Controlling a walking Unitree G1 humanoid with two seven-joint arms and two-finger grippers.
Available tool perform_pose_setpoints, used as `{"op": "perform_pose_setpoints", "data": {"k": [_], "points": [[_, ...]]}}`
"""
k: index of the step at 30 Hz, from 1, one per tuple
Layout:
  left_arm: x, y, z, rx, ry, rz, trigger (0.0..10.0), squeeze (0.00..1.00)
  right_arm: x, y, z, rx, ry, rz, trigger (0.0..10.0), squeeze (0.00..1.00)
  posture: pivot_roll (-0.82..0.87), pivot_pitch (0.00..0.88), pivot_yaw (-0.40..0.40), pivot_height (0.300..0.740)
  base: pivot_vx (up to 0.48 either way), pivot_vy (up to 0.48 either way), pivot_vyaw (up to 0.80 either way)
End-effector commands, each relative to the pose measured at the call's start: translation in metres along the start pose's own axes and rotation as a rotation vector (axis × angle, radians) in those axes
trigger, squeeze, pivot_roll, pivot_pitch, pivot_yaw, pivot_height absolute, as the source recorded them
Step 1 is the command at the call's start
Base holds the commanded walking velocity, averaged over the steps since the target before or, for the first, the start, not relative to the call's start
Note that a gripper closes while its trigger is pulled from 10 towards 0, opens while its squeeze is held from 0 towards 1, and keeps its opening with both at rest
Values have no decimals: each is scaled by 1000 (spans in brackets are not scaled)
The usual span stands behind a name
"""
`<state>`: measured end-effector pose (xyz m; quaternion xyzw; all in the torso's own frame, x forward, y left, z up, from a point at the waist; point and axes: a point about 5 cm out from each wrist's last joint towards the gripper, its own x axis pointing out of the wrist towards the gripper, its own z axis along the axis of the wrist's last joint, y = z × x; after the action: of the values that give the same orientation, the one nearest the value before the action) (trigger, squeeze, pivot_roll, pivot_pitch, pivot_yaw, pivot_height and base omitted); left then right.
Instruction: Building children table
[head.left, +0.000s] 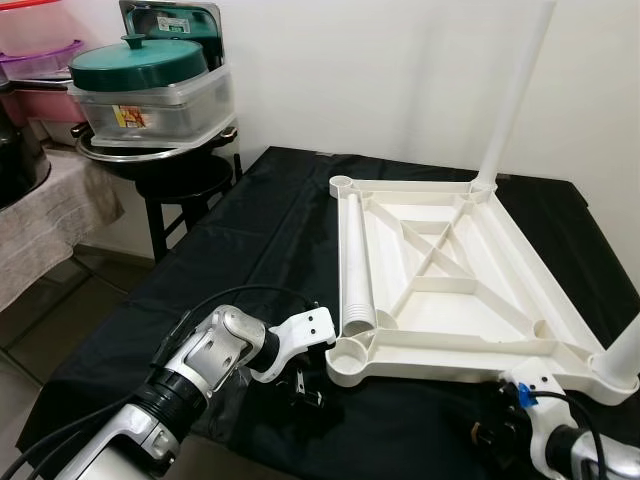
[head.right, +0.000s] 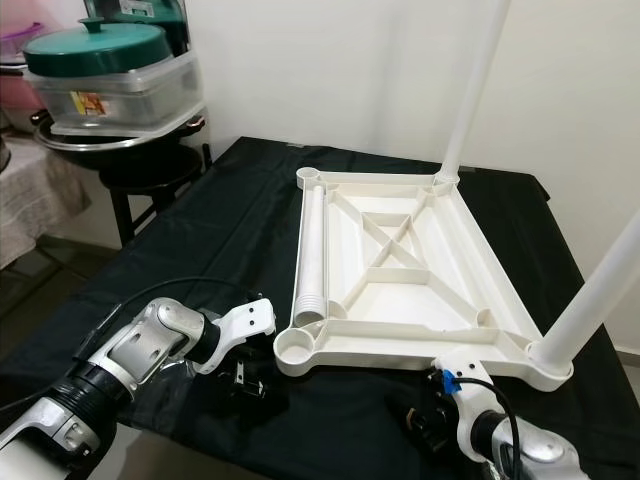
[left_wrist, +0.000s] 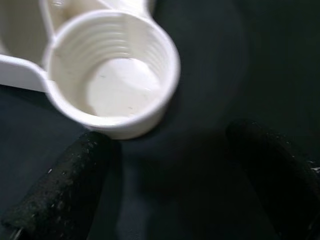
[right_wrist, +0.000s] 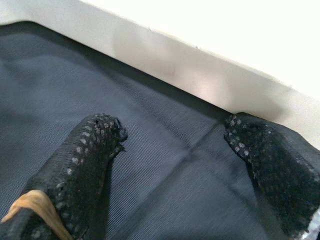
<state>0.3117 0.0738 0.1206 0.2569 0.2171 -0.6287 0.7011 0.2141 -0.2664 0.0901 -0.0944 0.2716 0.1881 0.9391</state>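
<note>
The white table top (head.left: 560, 300) lies upside down on the black cloth. One white leg (head.left: 515, 90) stands in its far right corner socket and another leg (head.left: 625, 350) in the near right one. A loose leg (head.left: 355, 265) lies inside along the left rim. The near left socket (left_wrist: 115, 75) holds nothing. My left gripper (left_wrist: 175, 165) is open, low over the cloth just in front of that socket. By the frame's front edge near the right corner, my right gripper (right_wrist: 175, 135) is open over the cloth with nothing between its fingers.
A black stool (head.left: 185, 185) at the back left carries stacked containers with a green lid (head.left: 140, 65). A cloth-covered table (head.left: 50, 210) stands further left. The white wall runs behind, and the black cloth's front edge (head.left: 250, 460) is close to both arms.
</note>
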Motion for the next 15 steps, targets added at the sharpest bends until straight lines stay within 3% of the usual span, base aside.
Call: {"op": "perform_pose_setpoints", "data": {"k": [1,8,15], "points": [[3,-7,-1,32,4,-49,10000,0,1,-8,-20,25,103,-75,10000,0,-46,0,27,740,0,0,0],[6,-3,2,29,-14,-25,10000,0,1,-15,-16,29,85,-110,10000,0,-51,0,28,740,0,0,0],[-6,14,0,-61,-75,117,10000,0,0,-1,-15,12,65,-48,10000,0,-61,0,31,740,0,0,0]]}}
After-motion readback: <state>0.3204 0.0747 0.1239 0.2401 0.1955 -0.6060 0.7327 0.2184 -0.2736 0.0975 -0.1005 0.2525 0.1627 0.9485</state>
